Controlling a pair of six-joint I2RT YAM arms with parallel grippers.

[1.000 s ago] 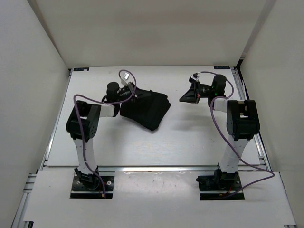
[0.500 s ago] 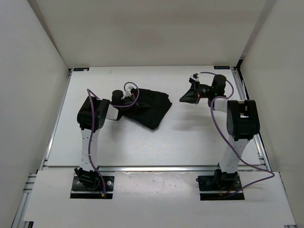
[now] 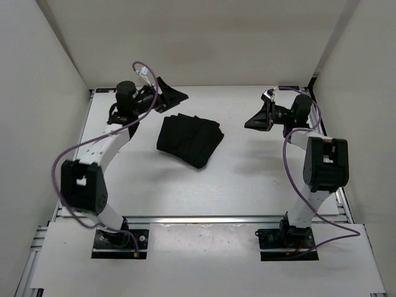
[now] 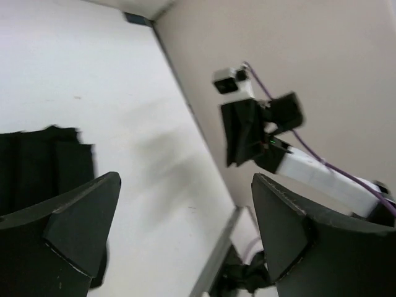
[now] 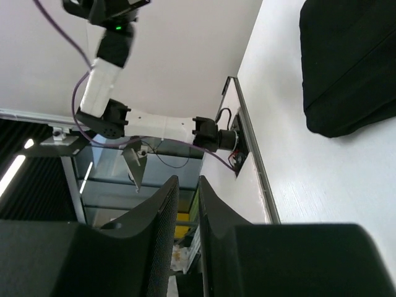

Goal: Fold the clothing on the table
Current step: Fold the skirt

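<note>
Left gripper: left clothing for far-left corner, fingers spread wide, empty | right gripper: fingers barely parted, empty | clothing ×1, lay mid-table | grippers ×2

Top external: high and far, behind both arm bases, looking down on the whole desk. Left wrist: rides the left hand, faces across the desk to the right arm. Right wrist: rides the right hand, view rolled sideways, faces the left arm. Black garment shows in all three.
</note>
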